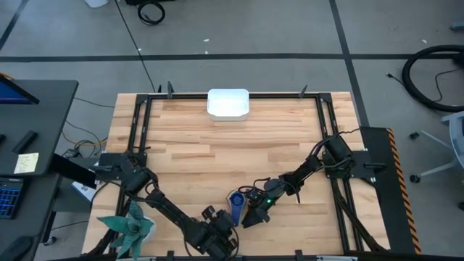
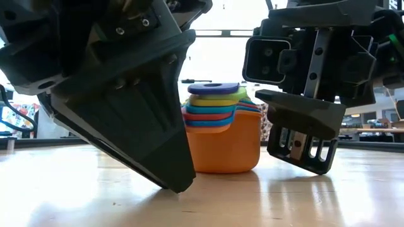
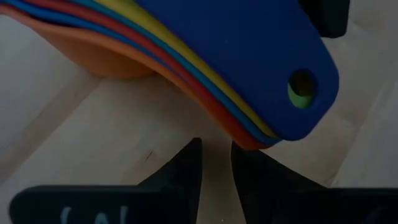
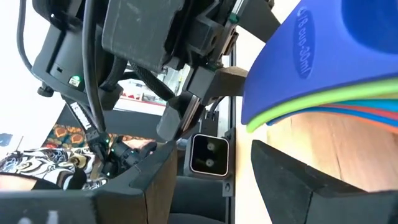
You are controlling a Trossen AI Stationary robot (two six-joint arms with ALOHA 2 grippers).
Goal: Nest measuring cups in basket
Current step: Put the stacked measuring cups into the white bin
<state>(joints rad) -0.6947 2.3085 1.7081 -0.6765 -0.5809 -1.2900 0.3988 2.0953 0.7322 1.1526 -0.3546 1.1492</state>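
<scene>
The measuring cups stand nested in one stack on the wood near the table's near edge, orange outermost and dark blue on top. Their stacked handles point toward my left gripper. That gripper slants down just short of the handle ends, its fingers a narrow gap apart with bare wood between them. My right gripper stands part open at the stack's right side, one finger under the overhanging rims. The white basket sits at the far edge's middle, away from both grippers. My left gripper has one fingertip right below the ends of the stacked handles; I cannot tell whether it touches them. My right gripper has a finger close beside the orange cup's wall; I cannot tell whether it touches it.
A green artificial plant stands at the near left corner beside the left arm. Black frame rails run along the table's left, far and right sides. Bare wood lies between the cups and the basket.
</scene>
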